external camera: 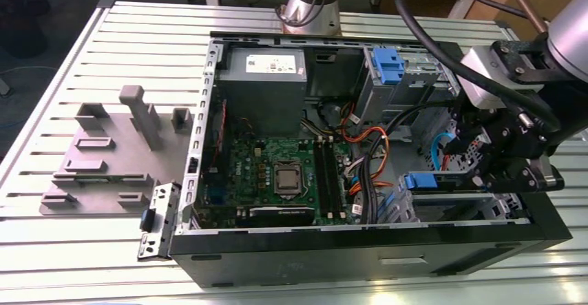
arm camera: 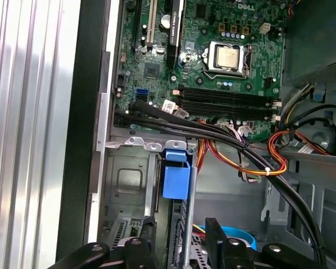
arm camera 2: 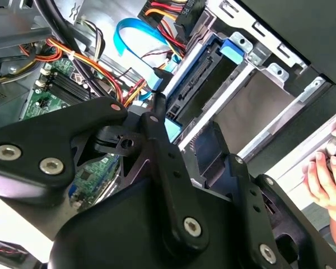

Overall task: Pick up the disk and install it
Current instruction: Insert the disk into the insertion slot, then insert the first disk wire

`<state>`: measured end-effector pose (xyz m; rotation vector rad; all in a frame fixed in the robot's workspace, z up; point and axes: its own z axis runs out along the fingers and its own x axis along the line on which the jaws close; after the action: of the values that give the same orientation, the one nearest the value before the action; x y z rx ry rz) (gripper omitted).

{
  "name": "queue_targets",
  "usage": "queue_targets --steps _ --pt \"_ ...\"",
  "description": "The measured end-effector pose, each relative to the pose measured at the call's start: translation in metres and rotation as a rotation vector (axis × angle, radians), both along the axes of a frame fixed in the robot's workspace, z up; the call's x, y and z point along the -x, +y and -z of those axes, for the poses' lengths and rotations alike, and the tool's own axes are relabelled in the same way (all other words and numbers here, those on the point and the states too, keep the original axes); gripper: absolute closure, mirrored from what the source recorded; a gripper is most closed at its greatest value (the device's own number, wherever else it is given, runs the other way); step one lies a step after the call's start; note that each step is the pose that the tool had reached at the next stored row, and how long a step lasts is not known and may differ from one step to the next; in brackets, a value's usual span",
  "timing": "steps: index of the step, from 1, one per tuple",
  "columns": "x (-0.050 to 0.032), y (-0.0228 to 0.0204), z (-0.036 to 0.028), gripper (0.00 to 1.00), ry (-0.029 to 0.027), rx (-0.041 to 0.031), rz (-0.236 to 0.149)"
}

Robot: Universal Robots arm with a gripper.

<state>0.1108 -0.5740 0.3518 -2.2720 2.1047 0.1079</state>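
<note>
Robotics lab, slatted metal bench [external camera: 138,36], opened computer case [external camera: 368,253], robot arm [external camera: 308,5]

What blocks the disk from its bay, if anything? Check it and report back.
Nothing visible does. The disk stands edge-on and appears to be partly in the drive bay already, right by the end effector. The orange and black cables run beside the bay, not across its slot.

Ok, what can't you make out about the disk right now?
1. How deep the disk sits in its bay: exterior view, the tool covers it.
2. The disk's label face: first wrist view, seen edge-on.
3. What the hand beside the case holds: second wrist view, cut off by the picture's edge.
</note>
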Motion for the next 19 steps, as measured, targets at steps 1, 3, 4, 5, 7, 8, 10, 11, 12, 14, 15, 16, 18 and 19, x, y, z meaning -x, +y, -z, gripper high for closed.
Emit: queue_targets --steps 1,3,4,5,7,8,10,11,12,14,15,16,18,19 --pt "0.0000 0.0004 0.0002 0.52 0.0000 -0.0002 0.000" --pt "0.0000 0.0005 0.0004 0.52 0.0000 0.0000 0.000" --pt "0.0000 0.0005 0.0006 0.52 0.0000 -0.0001 0.000" --pt "0.0000 0.0005 0.0006 0.52 0.0000 -0.0001 0.000" --pt "0.0000 0.0005 0.0006 0.52 0.0000 -0.0001 0.000" --pt "0.0000 0.0005 0.0006 0.52 0.0000 -0.0001 0.000" --pt "0.0000 0.0005 0.0006 0.52 0.0000 -0.0001 0.000" --pt "0.0000 0.0005 0.0006 0.52 0.0000 -0.0001 0.000" --pt "0.0000 0.0005 0.0006 0.52 0.0000 -0.0001 0.000" --pt "0.0000 0.0005 0.0005 0.52 0.0000 -0.0001 0.000" --pt "0.0000 0.0005 -0.0003 0.52 0.0000 -0.0002 0.000" --pt "0.0000 0.0005 -0.0017 0.52 0.0000 -0.0001 0.000" --pt "0.0000 0.0005 -0.0046 0.52 0.0000 -0.0001 0.000" --pt "0.0000 0.0005 -0.0061 0.52 0.0000 -0.0001 0.000"
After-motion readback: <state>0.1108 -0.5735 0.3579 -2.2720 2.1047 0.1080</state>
